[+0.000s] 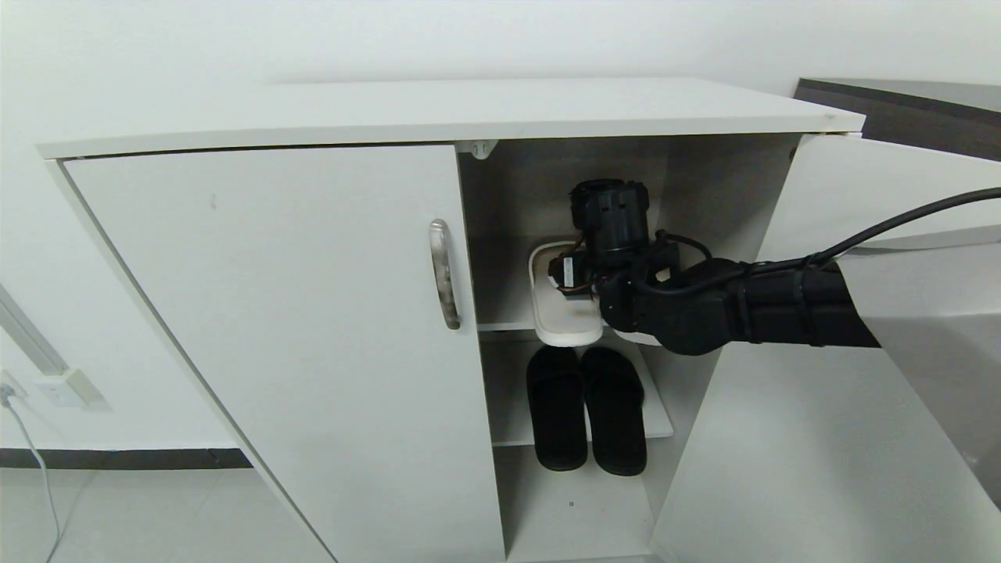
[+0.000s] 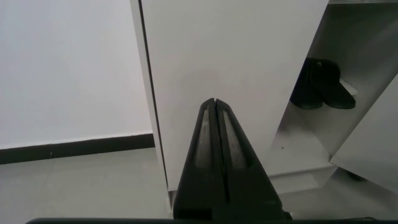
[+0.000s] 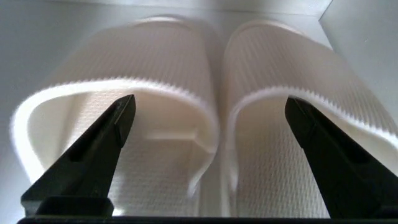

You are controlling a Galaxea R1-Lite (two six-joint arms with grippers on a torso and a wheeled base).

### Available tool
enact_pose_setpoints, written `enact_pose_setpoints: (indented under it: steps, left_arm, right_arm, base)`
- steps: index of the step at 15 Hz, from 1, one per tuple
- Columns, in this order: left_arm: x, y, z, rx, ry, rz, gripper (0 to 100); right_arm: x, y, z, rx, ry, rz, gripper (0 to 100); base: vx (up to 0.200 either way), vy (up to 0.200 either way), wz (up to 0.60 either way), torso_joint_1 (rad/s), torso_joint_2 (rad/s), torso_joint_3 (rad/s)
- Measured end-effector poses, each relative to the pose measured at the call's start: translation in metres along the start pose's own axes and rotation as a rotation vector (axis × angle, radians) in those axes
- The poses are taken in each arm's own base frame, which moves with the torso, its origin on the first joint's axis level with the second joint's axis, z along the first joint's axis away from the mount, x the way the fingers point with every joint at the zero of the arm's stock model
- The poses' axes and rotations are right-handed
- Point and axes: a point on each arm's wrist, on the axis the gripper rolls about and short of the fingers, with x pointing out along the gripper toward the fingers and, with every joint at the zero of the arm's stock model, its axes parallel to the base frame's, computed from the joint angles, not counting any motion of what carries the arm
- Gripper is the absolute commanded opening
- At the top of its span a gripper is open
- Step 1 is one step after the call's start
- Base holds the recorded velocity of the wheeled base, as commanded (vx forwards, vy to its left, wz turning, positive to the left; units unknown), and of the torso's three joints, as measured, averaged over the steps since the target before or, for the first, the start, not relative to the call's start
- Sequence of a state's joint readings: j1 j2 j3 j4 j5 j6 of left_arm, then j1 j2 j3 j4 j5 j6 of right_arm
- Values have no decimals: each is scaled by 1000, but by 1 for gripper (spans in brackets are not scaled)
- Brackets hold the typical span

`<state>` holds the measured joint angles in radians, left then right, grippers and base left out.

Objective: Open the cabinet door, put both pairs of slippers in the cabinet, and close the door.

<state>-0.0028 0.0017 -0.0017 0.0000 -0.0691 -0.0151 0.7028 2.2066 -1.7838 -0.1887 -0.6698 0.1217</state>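
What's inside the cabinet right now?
White slippers on the upper shelf with the right gripper at them, jaws open; black slippers on the shelf below. The closed left door covers the rest.

Black right arm (image 1: pixel 751 313), trailing black cable (image 1: pixel 907 223), tapered left gripper (image 2: pixel 214 102)

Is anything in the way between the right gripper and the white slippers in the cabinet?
Nothing visible. The open right gripper faces the white slippers directly on the upper shelf; the black slippers lie on the shelf below, clear of it.
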Motion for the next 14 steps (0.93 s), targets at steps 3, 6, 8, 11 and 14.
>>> enact_pose_setpoints:
  steps: [3, 6, 8, 11, 14]
  left_arm:
    - [0, 0, 0, 0, 0, 0, 0]
    - [0, 0, 0, 0, 0, 0, 0]
    - [0, 0, 0, 0, 0, 1, 0]
    - [0, 0, 0, 0, 0, 0, 0]
    - [0, 0, 0, 1, 0, 0, 0]
  right_arm:
    - [-11, -2, 2, -2, 5, 5, 100]
    - [-29, -7, 2, -4, 9, 19, 100]
    - [-49, -9, 0, -10, 8, 46, 100]
    - [-82, -15, -4, -11, -2, 91, 100]
    - [-121, -28, -10, -10, -12, 150, 100]
  base:
    - [0, 0, 0, 0, 0, 0]
    - [0, 0, 0, 0, 0, 0]
    - [0, 0, 0, 0, 0, 0]
    - [0, 0, 0, 0, 0, 0]
    - [0, 0, 0, 0, 0, 0]
